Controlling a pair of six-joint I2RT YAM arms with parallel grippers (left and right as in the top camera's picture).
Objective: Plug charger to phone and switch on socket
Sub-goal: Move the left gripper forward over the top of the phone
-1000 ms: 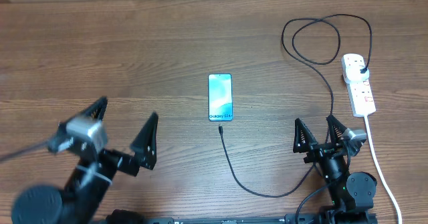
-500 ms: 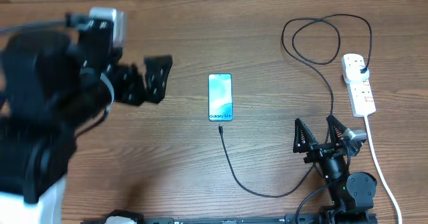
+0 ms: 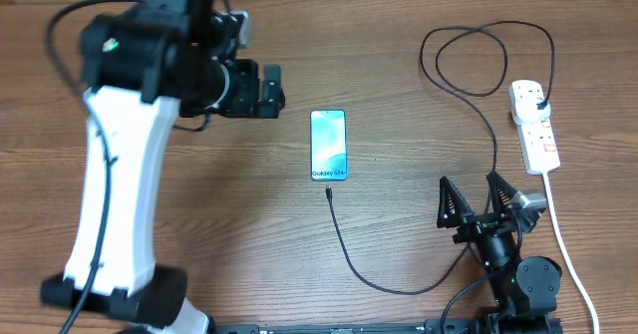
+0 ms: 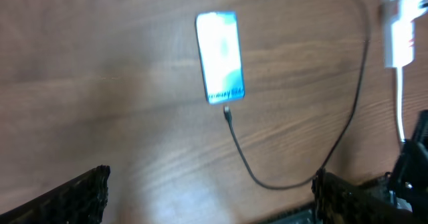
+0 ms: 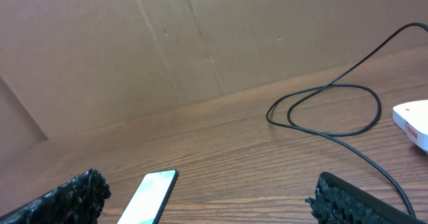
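Note:
The phone (image 3: 328, 145) lies flat mid-table, its light blue screen facing up; it also shows in the wrist views (image 4: 220, 57) (image 5: 150, 197). The charger (image 3: 344, 244) is a thin black cable. Its small tip (image 3: 329, 189) (image 4: 227, 112) rests just short of the phone's near end, apart from it. The cable loops to the far right, where its black plug (image 3: 539, 104) sits in the white socket (image 3: 534, 127). My left gripper (image 3: 264, 91) (image 4: 210, 184) hangs open above the table left of the phone. My right gripper (image 3: 477, 202) (image 5: 207, 190) stands open and empty, near the front.
A thick white cord (image 3: 570, 254) runs from the socket toward the front right edge. The cable's loop (image 3: 485, 57) lies at the back right. My raised left arm (image 3: 120, 174) covers much of the table's left side. A brown board wall (image 5: 200, 43) stands behind the table.
My left arm has swung up from the front left and now reaches over the table, its gripper just left of the phone. The right arm, phone and cable have not moved.

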